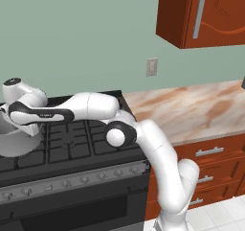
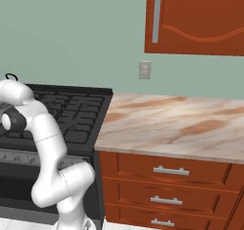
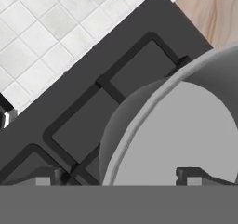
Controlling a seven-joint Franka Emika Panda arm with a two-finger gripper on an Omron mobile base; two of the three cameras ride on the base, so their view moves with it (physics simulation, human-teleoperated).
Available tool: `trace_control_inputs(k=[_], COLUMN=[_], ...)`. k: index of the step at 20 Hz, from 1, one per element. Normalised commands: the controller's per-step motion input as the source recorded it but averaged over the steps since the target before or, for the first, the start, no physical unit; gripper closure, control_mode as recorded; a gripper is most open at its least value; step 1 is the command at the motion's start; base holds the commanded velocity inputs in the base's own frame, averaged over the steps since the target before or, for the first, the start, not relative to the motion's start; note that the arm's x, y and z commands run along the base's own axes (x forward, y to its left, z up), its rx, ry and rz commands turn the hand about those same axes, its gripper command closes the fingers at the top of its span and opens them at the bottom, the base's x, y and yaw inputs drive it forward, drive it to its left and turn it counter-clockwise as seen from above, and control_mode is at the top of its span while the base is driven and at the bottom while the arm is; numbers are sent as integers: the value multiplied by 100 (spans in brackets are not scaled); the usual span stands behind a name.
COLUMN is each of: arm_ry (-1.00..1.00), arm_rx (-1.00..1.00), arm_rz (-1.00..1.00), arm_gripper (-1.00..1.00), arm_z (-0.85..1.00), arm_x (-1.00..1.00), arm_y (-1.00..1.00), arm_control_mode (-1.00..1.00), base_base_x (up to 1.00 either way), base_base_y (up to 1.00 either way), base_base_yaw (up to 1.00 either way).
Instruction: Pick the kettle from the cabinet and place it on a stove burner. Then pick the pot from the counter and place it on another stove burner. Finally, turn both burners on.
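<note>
The pot (image 1: 13, 141), wide and grey, stands on a stove burner (image 1: 72, 139) at the front left of the black range. My arm reaches left over the range, with the hand just above the pot's rim. In the hand view my gripper (image 3: 122, 177) is open, its fingertips (image 3: 44, 179) wide apart on either side of the pot's rim (image 3: 139, 111), one inside and one outside. A thin black arch (image 2: 10, 76) peeks over my arm at the far left; I cannot tell whether it is the kettle's handle. The cabinet (image 1: 206, 14) hangs shut at upper right.
The counter (image 1: 191, 110) runs right of the range over wooden drawers (image 2: 167, 172). A grey strip of knobs (image 1: 72, 182) lines the range's front. A wall outlet (image 1: 152, 66) sits above the counter. White floor tiles (image 3: 42, 28) show beyond the range's edge.
</note>
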Motion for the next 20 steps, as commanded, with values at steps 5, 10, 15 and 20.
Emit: trace_control_inputs(k=[5, 10, 15, 20], arm_ry=[-5, -7, -8, -8], arm_rx=[0, 0, 0, 0], arm_rz=[0, 0, 1, 1], arm_gripper=[-100, -100, -100, -100], arm_z=[32, 30, 29, 29], arm_x=[-25, -31, -34, -34], arm_y=[0, -2, -10, -14], arm_control_mode=[-100, -100, -100, -100], base_base_x=[0, 0, 0, 0], base_base_y=[0, 0, 0, 0], base_base_yaw=[0, 0, 0, 0])
